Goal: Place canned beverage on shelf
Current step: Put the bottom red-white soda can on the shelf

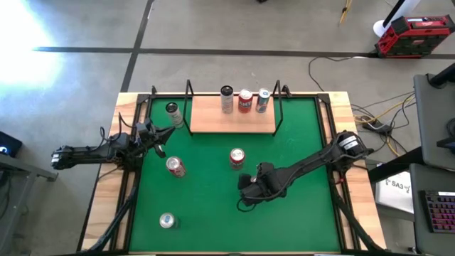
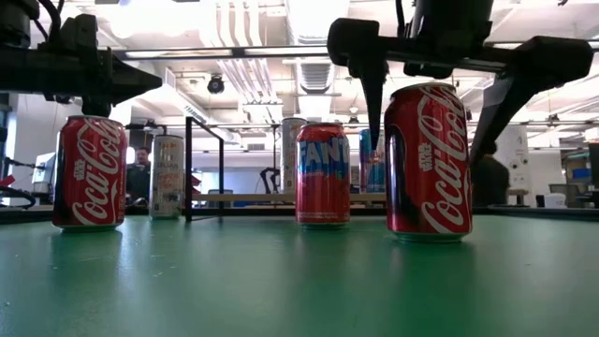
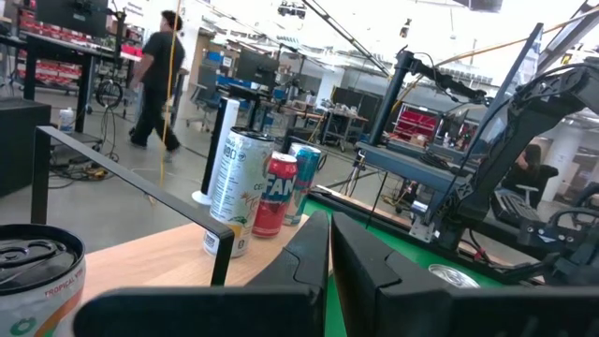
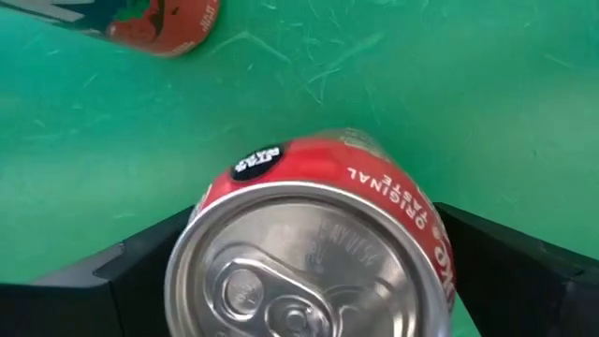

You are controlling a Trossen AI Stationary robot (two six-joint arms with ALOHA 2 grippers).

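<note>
A red Coca-Cola can stands upright on the green mat. My right gripper hangs over it, pointing down and open. One finger stands on each side of the can's upper part, with small gaps showing. The can's top shows in the right wrist view. The wooden shelf at the far side bears three cans. My left gripper is shut and empty, left of the shelf.
A Fanta can and another Coca-Cola can stand mid-mat. A can stands near the front left. A white can stands beside the shelf's left uprights. A person walks in the room beyond.
</note>
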